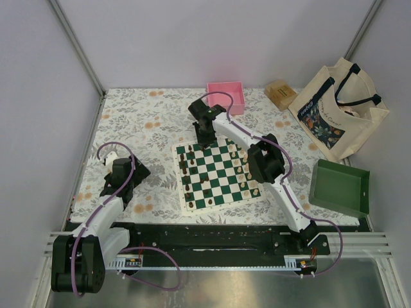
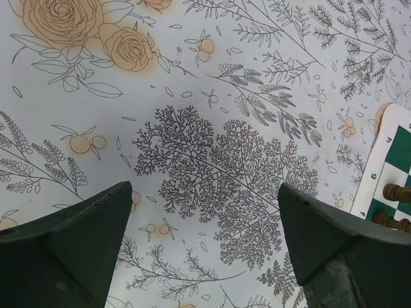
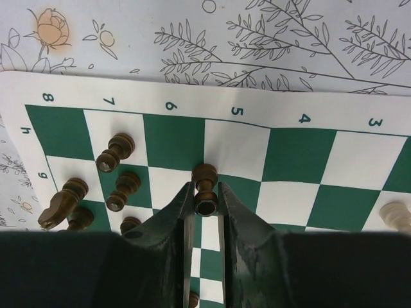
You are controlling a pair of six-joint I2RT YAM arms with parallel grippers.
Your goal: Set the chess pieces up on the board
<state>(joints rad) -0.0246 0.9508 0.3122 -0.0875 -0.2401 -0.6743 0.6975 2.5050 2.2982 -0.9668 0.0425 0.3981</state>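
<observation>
Nearest the bases, the left gripper (image 2: 204, 192) is parked over the floral tablecloth (image 2: 225, 160) – fingers spread wide, nothing between them. My guess is it's just keeping out of the way, with only the board's corner showing at the edge of its view.

The action is on the chess board (image 1: 217, 172), a flat, thin mat of green and white checks with a printed white border. The right gripper (image 3: 205, 187) is reaching across to the far rim, and its dark wedge-shaped fingers are clamped on the round head of a dark pawn (image 3: 205, 173). That looks like the sensible grab point, since the base flares out and the neck is skinny. The pawn sits upright near the 5 and 6 marks, though I can't say which square.

The other dark pieces (image 3: 115, 153) are glossy turned wood, clustered just to its left; all stand upright. A cream piece (image 3: 395, 215) is off to the right.

Beyond the board there's a pink tray (image 1: 226, 96) – rigid, square and shallow – plus a small tan box (image 1: 280, 94) and a canvas tote bag (image 1: 337, 109).
</observation>
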